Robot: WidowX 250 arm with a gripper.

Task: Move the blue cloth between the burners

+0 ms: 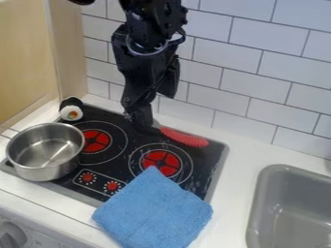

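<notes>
The gripper (141, 122) hangs over the back middle of the black stovetop, close to the dark end of a red ridged utensil. In front, the blue cloth (155, 211) lies flat across the stove's front right edge and the white counter. Its top corner reaches the lower side of the right burner (169, 170). The left burner (97, 140) is to the left of the gripper and further from the cloth. Whether the gripper touches the utensil cannot be told.
A steel pot (42, 167) sits at the stove's left side. Behind it is a sushi-like toy (71, 113). The red utensil (185, 137) lies along the stove's back right. A grey sink (259, 208) is at the right, and a tiled wall (259, 77) stands behind.
</notes>
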